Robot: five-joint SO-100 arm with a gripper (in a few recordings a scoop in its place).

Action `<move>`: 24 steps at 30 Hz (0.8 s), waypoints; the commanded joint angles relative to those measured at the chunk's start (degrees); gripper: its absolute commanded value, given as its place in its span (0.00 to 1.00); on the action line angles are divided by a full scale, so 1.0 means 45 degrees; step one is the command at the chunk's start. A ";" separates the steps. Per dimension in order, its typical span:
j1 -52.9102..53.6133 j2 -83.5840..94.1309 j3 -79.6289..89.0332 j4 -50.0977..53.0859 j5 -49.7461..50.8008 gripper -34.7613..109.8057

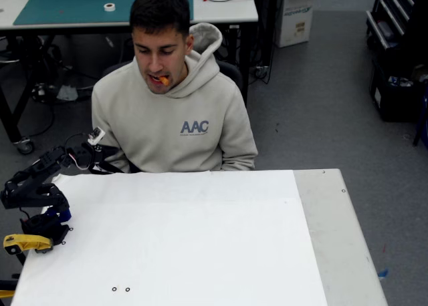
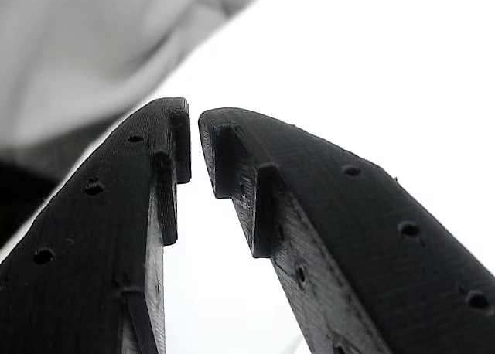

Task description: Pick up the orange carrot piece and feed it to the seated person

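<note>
Carrot: the small bright orange carrot piece [image 1: 162, 80] sat between the lips of the seated person in the fixed view, a short stub partly hidden by the mouth, so only its outer end showed.
Person: the seated person in a light beige hoodie with "AAC" on the chest [image 1: 175, 112] sat at the far edge of the surface, head tipped slightly down, mouth open around the carrot.
Arm: the black robot arm [image 1: 37, 186] stood at the left edge of the surface in the fixed view, folded low, its wrist reaching right toward the person's near arm.
Fingers: the black two-finger gripper [image 2: 194, 145] filled the lower part of the wrist view; its fingers [image 2: 116, 238] were nearly clenched, the tips just apart with a thin slit of light between them, and nothing was gripped. In the fixed view the fingers lay near the person's sleeve at the far left corner of the surface.
Surface: the white-covered surface [image 1: 200, 239] spread near the camera, with a grey strip along its right side.
Clamp: a yellow clamp handle [image 1: 23, 242] sat at the arm's base, near left.
Far background: a desk with a teal mat [image 1: 73, 5] stood behind the person, a white tape roll [image 1: 109, 7] lying on it.
</note>
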 commanded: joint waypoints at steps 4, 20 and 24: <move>0.0137 0.3398 0.2734 0.1445 0.0527 0.22; -0.0801 0.5312 0.3613 0.6367 0.0488 0.22; -0.0820 0.5215 0.4648 0.6230 0.0488 0.22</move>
